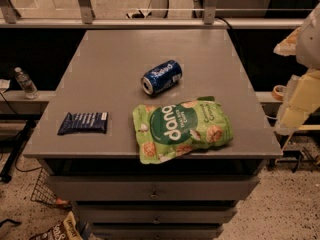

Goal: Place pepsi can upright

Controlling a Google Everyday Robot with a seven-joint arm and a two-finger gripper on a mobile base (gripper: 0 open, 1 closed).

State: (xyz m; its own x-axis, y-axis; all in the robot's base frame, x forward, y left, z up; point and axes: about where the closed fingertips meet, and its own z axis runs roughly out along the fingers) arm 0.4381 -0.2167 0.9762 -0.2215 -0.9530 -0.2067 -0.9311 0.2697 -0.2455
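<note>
The pepsi can (161,77) is dark blue with white lettering. It lies on its side near the middle of the grey table (125,49), with its silver end facing the front left. My gripper (298,101) shows as pale, blurred shapes at the right edge of the view, off the table's right side and well apart from the can. It holds nothing that I can make out.
A green snack bag (182,129) lies just in front of the can and overhangs the table's front edge. A flat dark-blue wrapper (83,123) lies at the front left. A water bottle (25,83) stands on a ledge to the left. Drawers (152,189) sit under the tabletop.
</note>
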